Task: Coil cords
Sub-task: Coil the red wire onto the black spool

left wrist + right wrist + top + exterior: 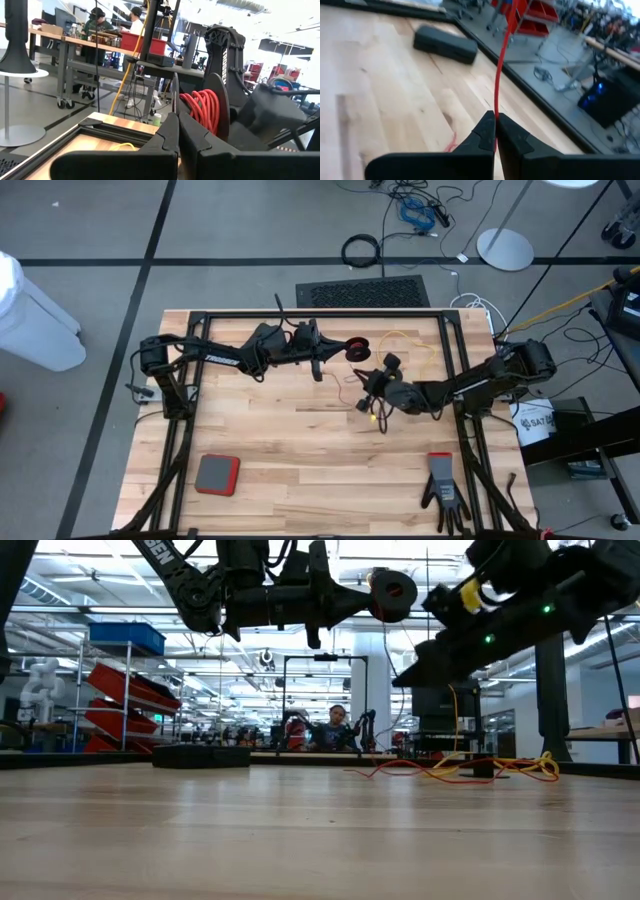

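A black reel (215,100) wound with red cord (202,107) hangs above the table's far middle, with my left gripper (343,351) shut on it. A loose run of the red cord (501,60) leads to my right gripper (368,388), which is shut on it just right of the table's centre. More red cord (400,768) lies slack on the wood. A yellow cord (405,340) lies loose on the table's far right part. My left gripper pinches the rim of the reel's far disc between its two fingers, coming about level from the table's left. The reel is lifted clear of the table, its discs upright. My right gripper pinches the red cord (495,114) as a single strand between its fingertips, coming from the table's right and slanting slightly down. The cord runs on beyond the fingers in a straight line, clear of the table.
A red and grey pad (217,474) lies near the front left and a black glove (443,490) near the front right. A black frame (300,315) borders the tabletop. People sit at benches in the room beyond.
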`<state>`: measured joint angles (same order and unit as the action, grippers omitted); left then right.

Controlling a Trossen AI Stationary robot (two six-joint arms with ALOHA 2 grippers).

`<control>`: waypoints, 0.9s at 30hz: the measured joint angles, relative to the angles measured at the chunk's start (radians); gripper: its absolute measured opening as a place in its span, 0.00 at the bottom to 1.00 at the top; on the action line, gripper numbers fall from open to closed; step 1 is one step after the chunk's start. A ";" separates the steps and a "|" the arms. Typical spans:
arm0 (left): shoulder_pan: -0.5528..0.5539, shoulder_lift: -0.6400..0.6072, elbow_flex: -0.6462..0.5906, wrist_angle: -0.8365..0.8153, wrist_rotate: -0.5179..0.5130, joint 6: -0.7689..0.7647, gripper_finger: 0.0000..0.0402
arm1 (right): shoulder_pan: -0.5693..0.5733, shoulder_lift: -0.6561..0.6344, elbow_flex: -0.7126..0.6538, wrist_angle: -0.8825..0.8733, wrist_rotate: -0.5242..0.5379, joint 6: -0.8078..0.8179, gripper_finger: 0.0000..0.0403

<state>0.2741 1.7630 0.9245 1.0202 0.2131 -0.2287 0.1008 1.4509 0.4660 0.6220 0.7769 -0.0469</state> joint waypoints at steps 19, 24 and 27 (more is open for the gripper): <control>0.039 -0.077 0.000 -0.429 0.196 0.193 0.00 | -0.016 0.000 0.000 -0.150 0.060 0.115 0.00; 0.042 -0.135 0.000 -0.581 0.202 0.285 0.00 | -0.016 0.000 0.000 -0.155 0.054 0.130 0.00; 0.042 -0.159 0.000 -0.657 0.185 0.356 0.00 | -0.016 0.000 0.000 -0.159 0.020 0.146 0.00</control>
<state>0.3157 1.6044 0.9245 0.3635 0.3984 0.1271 0.0847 1.4509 0.4659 0.4635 0.7964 0.0995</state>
